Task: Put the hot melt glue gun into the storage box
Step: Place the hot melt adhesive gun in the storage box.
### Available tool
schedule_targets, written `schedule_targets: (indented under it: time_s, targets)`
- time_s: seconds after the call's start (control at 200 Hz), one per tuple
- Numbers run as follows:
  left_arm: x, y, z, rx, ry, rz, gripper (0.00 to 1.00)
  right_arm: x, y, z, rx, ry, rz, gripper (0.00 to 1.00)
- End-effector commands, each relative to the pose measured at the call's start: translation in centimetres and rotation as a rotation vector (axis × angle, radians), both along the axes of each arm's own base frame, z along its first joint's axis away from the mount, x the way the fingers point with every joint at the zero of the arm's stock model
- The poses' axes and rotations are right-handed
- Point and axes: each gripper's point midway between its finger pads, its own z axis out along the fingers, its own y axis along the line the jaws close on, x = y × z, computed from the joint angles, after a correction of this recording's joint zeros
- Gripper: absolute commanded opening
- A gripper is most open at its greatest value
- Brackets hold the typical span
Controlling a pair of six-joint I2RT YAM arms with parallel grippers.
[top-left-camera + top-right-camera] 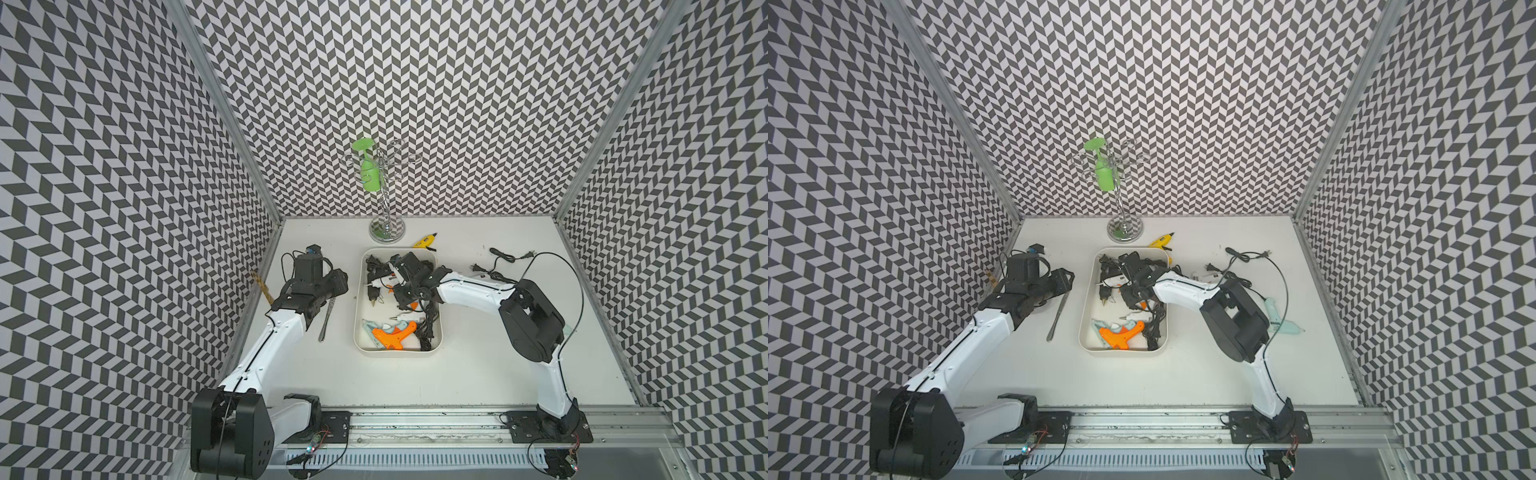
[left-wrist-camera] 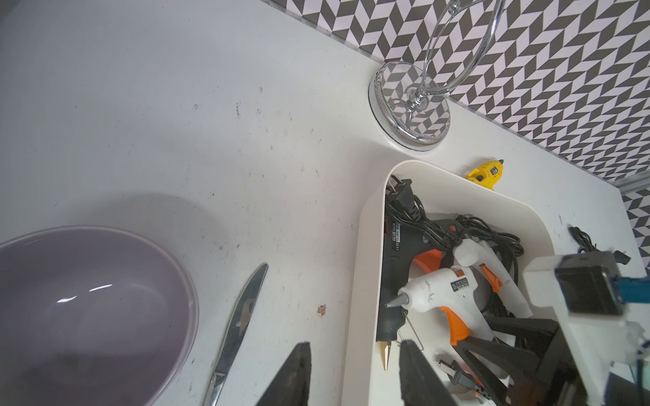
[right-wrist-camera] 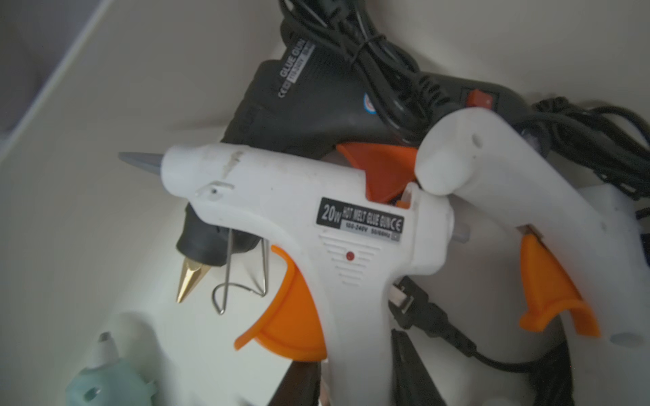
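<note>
White plastic with an orange trigger, the 20-watt hot melt glue gun [image 3: 274, 204] sits with its handle between the jaws of the right gripper [image 3: 351, 376]. The jaws are narrow and closed on that handle. The handle is probably chosen because it is the slimmest, flattest part of the gun. The gun is already inside the cream-white shallow plastic storage box [image 2: 364, 260], lying on the guns beyond the jaws, so I judge that letting go is what remains.

The left gripper [image 2: 353, 351] has its jaws apart with nothing between them. It hangs over the table to the left of the box, apparently keeping clear.

- **In the box:**
  - One black glue gun with a gold nozzle [image 3: 309, 116] lies under the held gun.
  - One second white glue gun [image 3: 492, 168] is touching the held gun's rear.
  - One pale teal glue gun [image 3: 109, 383] is beside the right jaws.
  - One orange glue gun [image 1: 392, 336] is farther behind the right jaws.
  - The black cables may hide more guns.
- **On the table:**
  - One yellow glue gun [image 1: 424, 241] lies beyond the box.
  - One pale green glue gun [image 1: 1277, 320] lies well to the right of the right gripper.
- **Beside the left jaws:**
  - One steel table knife [image 2: 239, 323].
  - One grey-lilac ceramic bowl [image 2: 88, 309].
- **Ahead of the left jaws:** one chrome wire stand [image 2: 411, 105].
</note>
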Motion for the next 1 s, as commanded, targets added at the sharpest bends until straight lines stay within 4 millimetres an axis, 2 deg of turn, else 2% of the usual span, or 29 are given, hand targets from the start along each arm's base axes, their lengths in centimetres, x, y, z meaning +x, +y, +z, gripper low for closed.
schedule_targets:
  time_s: [0.0, 0.04, 0.1, 0.185, 0.35, 0.451, 0.601, 0.711, 0.816, 0.896, 0.996]
  targets:
    - [0.0, 0.1, 0.1, 0.003, 0.001, -0.004, 0.45, 2.3, 0.2, 0.2, -0.005, -0.037, -0.1, 0.18]
    - [0.0, 0.1, 0.1, 0.003, 0.001, -0.006, 0.45, 2.8, 0.3, 0.1, -0.007, -0.04, -0.122, 0.21]
    - [0.1, 0.0, 0.2, 0.001, -0.001, -0.009, 0.45, 3.2, 0.5, 0.0, -0.007, -0.041, -0.14, 0.32]
    - [0.1, -0.1, 0.2, -0.001, -0.002, -0.016, 0.45, 3.5, 0.5, -0.1, -0.016, -0.057, -0.161, 0.55]
    - [0.2, -0.1, 0.4, 0.002, -0.007, -0.024, 0.45, 3.0, -0.2, 1.2, -0.055, -0.092, -0.141, 0.73]
    - [0.4, -0.2, 0.9, -0.002, -0.016, -0.027, 0.46, 2.6, -0.1, 3.0, -0.033, -0.106, -0.121, 0.78]
    - [1.0, -0.4, 2.0, 0.024, -0.05, -0.054, 0.48, 1.7, 1.0, 8.6, 0.067, -0.158, -0.066, 0.82]
    - [1.5, -0.6, 2.5, 0.025, -0.062, -0.068, 0.48, 1.2, 0.8, 12.0, 0.109, -0.19, -0.045, 0.83]
    - [1.9, -0.9, 2.7, 0.022, -0.073, -0.083, 0.49, 0.2, 1.0, 12.9, 0.12, -0.188, 0.011, 0.84]
    - [2.1, -1.1, 2.6, 0.015, -0.077, -0.094, 0.49, 0.2, 0.1, 12.7, 0.087, -0.188, -0.002, 0.84]
    - [2.3, -1.6, 2.7, 0.002, -0.084, -0.107, 0.49, 0.5, -0.8, 12.2, 0.057, -0.201, -0.018, 0.77]
